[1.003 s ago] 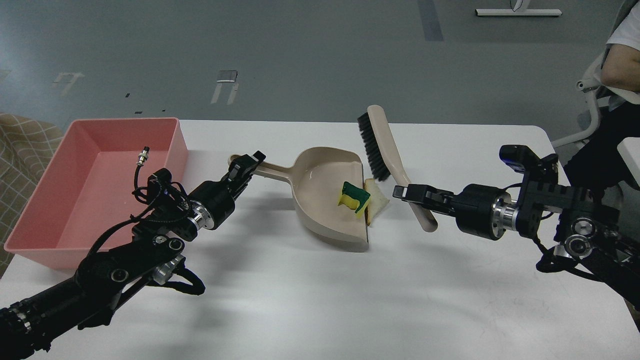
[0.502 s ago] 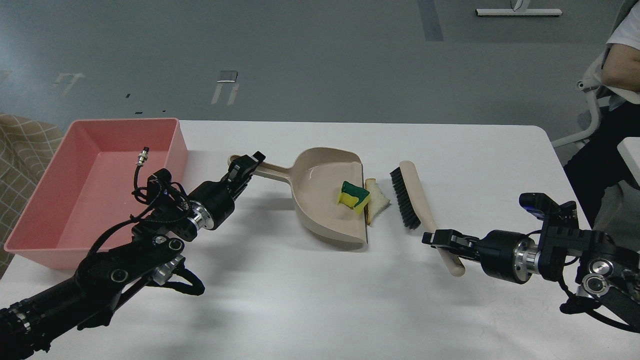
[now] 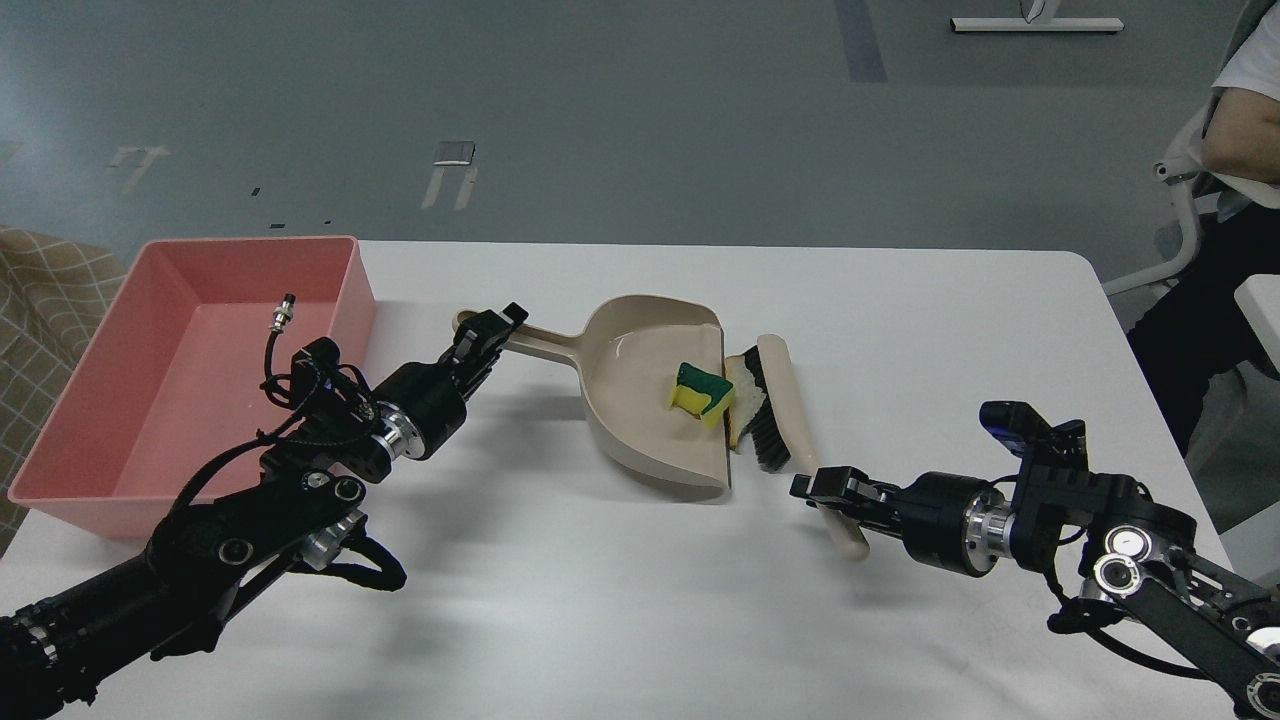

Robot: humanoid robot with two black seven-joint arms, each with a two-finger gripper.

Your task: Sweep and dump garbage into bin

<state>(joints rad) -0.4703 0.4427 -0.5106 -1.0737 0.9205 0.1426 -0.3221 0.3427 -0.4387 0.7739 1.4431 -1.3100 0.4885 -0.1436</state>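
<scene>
While left pincer clamps dustpan handle, right pincer grips brush, bristles touching bread at dustpan's lip.

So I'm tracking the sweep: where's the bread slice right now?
In the head view, the bread slice stands mid-table at the dustpan mouth's right edge, between the sponge piece inside the pan and the brush bristles.

The dustpan is set near the middle of the table, with the bin well to its left. The sponge piece is held inside the dustpan near its open edge. The bread slice is pressed between that edge and the brush, just right of the dustpan.
</scene>
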